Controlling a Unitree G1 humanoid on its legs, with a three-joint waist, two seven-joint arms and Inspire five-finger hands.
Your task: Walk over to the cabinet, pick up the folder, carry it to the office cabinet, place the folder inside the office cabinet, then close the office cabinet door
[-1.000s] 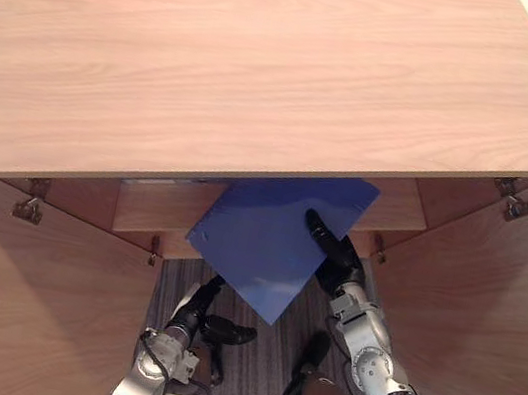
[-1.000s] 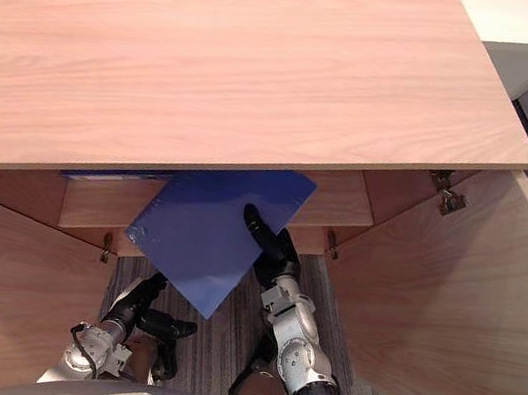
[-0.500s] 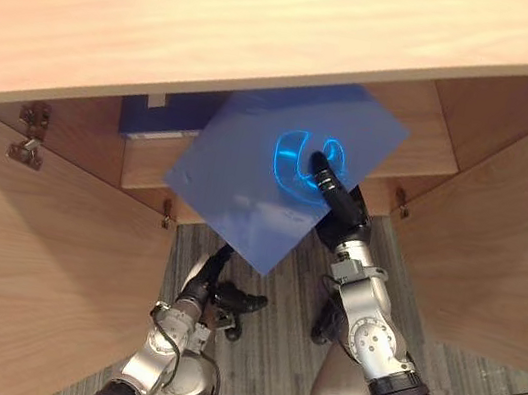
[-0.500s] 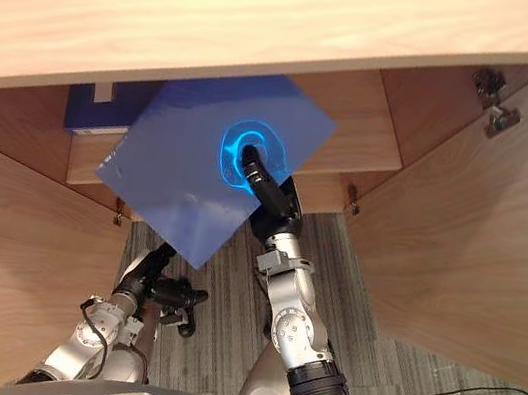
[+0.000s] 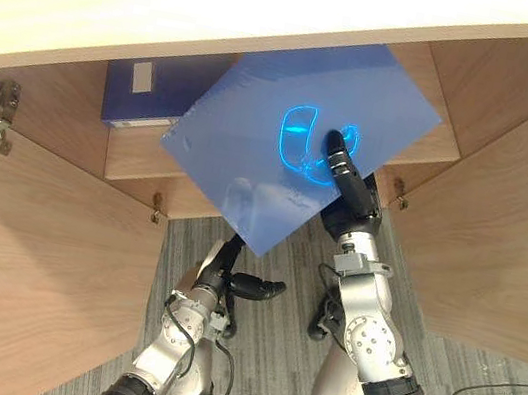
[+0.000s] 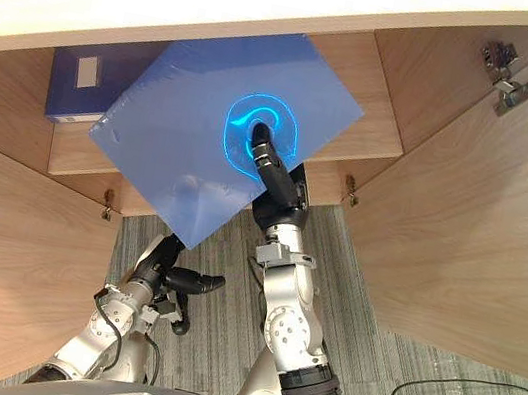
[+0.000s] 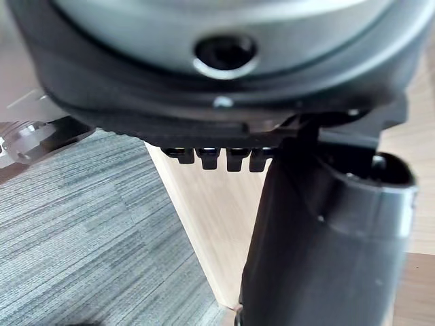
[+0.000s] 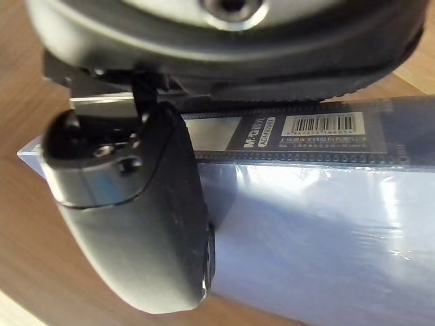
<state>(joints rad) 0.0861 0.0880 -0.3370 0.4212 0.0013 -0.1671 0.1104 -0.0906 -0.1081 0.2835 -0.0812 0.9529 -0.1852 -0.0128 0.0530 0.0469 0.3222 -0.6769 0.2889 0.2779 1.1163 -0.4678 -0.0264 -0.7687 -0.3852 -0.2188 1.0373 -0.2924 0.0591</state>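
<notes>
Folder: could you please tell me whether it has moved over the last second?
Yes: the folder has gone up a little, with hardly any movement deeper into the cabinet.

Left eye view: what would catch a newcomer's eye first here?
The blue folder, pinched by the right hand and held tilted in front of the open office cabinet, with a bright blue glow on it around the thumb. Behind it a darker blue box file sits on the shelf, toward the robot's left. The left hand hangs low over the grey carpet.
</notes>
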